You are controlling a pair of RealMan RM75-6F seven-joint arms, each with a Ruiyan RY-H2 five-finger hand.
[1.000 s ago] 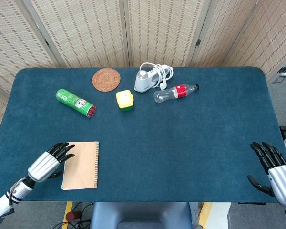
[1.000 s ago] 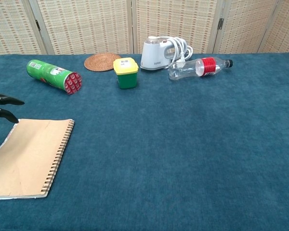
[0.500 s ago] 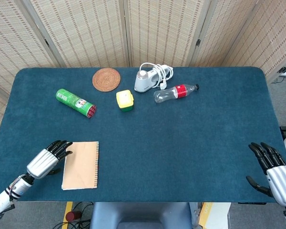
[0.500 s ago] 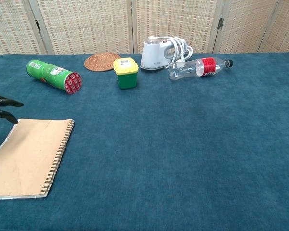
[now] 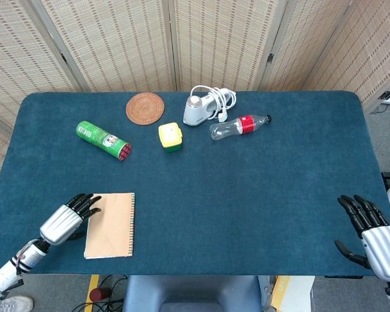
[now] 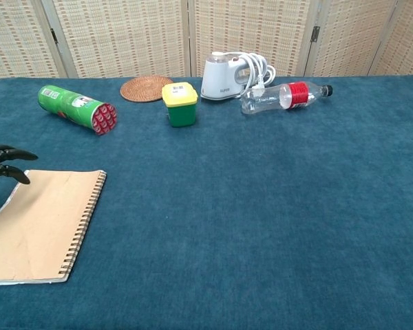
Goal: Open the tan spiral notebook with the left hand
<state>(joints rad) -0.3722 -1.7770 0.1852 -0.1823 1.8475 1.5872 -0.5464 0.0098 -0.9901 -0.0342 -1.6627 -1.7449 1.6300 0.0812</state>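
from the head view, a table (image 5: pixel 247 195) covered in dark teal cloth fills the scene, backed by a folding screen (image 5: pixel 117 39) of woven tan panels in pale frames. the tan spiral notebook (image 5: pixel 110 225) lies closed and flat near the front left edge, its wire binding on the side toward the table's middle. the left hand (image 5: pixel 70 217) rests just beside the notebook's outer edge, fingers stretched forward, slightly apart and holding nothing, the fingertips (image 5: pixel 91 200) at the far outer corner; contact cannot be told. the right hand (image 5: pixel 369 227) hangs at the front right corner, fingers spread and empty. along the far side sit a green can (image 5: pixel 103 140) on its side, a round woven coaster (image 5: pixel 145 108), a yellow-lidded green box (image 5: pixel 170 137), a white iron (image 5: pixel 201 107) with coiled cord, and a clear bottle (image 5: pixel 239 126) with a red label, lying down.

from the chest view, the notebook (image 6: pixel 38 224) fills the lower left, cover shut. only the left hand's dark fingertips (image 6: pixel 7 171) enter at the left edge, just over the notebook's far corner. the can (image 6: pixel 76 108), coaster (image 6: pixel 144 88), box (image 6: pixel 179 103), iron (image 6: pixel 228 75) and bottle (image 6: pixel 285 95) line the far cloth before the screen (image 6: pixel 261 34).
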